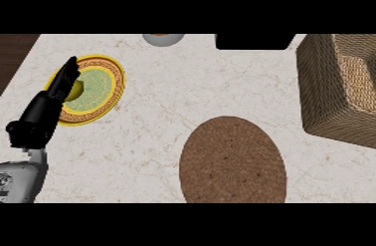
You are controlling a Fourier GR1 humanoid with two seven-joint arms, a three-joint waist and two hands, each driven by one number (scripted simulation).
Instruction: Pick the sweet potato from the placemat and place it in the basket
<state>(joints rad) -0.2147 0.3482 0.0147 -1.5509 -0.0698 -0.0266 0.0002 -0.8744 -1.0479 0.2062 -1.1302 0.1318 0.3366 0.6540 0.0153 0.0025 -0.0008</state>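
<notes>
My left hand (46,108) has its fingers (67,73) straight and together, lying over the yellow-rimmed plate (110,78) at the table's (169,95) left side and clamped on nothing. My right hand is out of view. The brown woven placemat (232,160) lies bare; I see no sweet potato anywhere. The basket (330,90) stands at right. I judge that I must first find the potato.

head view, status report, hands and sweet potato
Left hand open, resting over plate. Right hand not in view. No sweet potato visible; placemat bare. Basket at right.
</notes>
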